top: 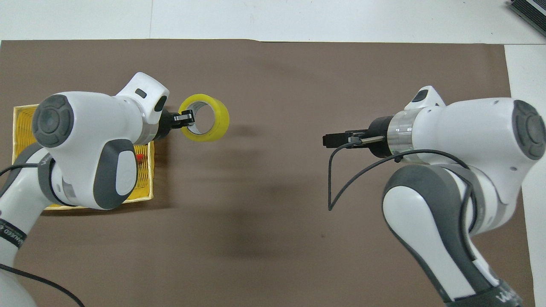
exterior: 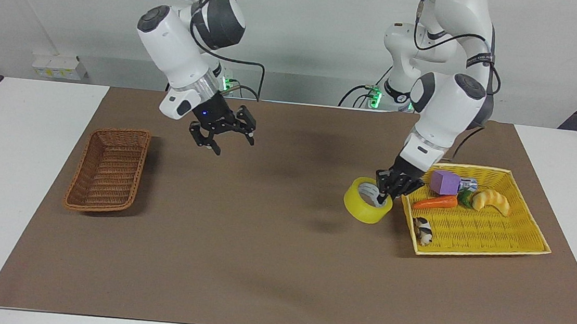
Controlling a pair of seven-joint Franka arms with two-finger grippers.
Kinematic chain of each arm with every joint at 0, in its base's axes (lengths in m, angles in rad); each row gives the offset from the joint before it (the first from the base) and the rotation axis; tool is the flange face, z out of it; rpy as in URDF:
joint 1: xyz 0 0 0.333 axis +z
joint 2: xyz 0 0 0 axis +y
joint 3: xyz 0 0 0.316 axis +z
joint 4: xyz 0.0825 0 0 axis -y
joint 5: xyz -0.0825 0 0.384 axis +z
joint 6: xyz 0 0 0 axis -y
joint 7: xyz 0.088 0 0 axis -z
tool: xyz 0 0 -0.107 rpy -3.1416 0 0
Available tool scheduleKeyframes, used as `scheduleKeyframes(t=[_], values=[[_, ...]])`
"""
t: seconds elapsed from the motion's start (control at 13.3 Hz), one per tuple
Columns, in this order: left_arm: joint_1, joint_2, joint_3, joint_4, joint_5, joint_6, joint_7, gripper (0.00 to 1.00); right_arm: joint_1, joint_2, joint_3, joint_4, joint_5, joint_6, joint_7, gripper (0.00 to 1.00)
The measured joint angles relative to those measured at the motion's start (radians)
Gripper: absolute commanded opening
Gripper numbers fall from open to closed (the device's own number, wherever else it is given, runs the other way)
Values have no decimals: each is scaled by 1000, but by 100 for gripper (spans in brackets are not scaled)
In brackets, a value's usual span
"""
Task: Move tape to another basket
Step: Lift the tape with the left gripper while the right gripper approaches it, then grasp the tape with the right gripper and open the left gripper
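Observation:
The tape [exterior: 363, 208] is a yellow roll with a pale core. My left gripper [exterior: 388, 189] is shut on its wall, one finger inside the core, and holds it well above the brown mat beside the yellow basket [exterior: 491, 237], on the side toward the table's middle. The overhead view shows the tape [top: 220, 122] and the left gripper [top: 186, 119] clear of the yellow basket [top: 19, 123]. My right gripper [exterior: 233, 146] is open and empty, raised over the mat between the brown wicker basket [exterior: 108, 170] and the table's middle; it also shows overhead [top: 330, 140]. The right arm hides the brown basket overhead.
The yellow basket holds a purple cube [exterior: 443, 182], a carrot [exterior: 435, 201], a croissant toy [exterior: 492, 200], a small can [exterior: 469, 184] and a small black-and-white toy [exterior: 423, 230]. A brown mat [exterior: 270, 254] covers the table.

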Motion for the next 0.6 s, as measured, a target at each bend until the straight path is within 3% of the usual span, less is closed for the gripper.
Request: scheduleKeyframes(t=[0.3,0.6], values=[[-73,13,0,0,-73,21,-33,0,101,64,0,1,43,207,85,100],[-136,14,0,0,-153,22,-37,0,160,95,0,25,44,246,123,100]])
